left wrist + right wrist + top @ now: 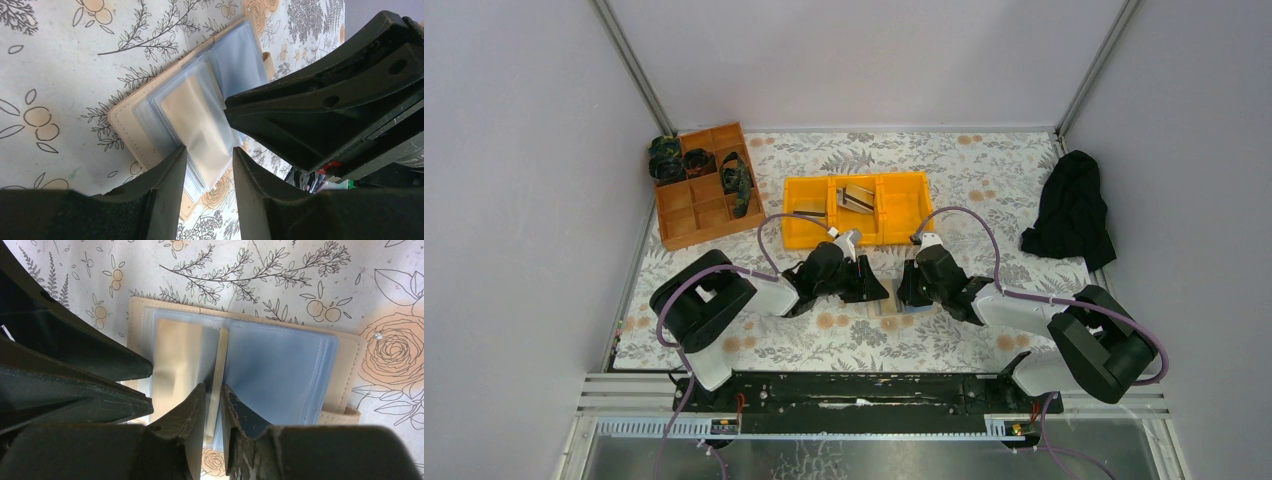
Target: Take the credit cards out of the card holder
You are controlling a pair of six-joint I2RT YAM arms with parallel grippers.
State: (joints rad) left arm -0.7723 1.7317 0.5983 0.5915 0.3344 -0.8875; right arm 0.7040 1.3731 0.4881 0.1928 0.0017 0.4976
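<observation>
holder (280,365) lies open and flat on the tablecloth (984,180), at the near middle between the two arms, clear sleeves up.
- left gripper (209,150): fingers apart, one on each side of the near end of a sleeve with a tan card (197,125) in it. no firm grip shows.
- right gripper (213,387): fingers almost together, at the tan strip between the holder's sleeves. whether there is a card in it too, cannot tell for sure.

progress (judged): part done. yellow bin (904,205) behind the holder has a silvery card (856,197) in its middle compartment and a darker one (812,213) in the left. at least the tan card is not yet out. the right-hand sleeves look pale blue and bare from the right wrist view. what lies under the stacked leaves is hidden.

surface and room: floral cloth, grey leaves and orange flowers. orange-brown tray (689,215) at far left with dark items in its back cells. black cloth (1072,210) heaped at far right. plain pale walls (844,60) on three sides, metal posts in the corners.
</observation>
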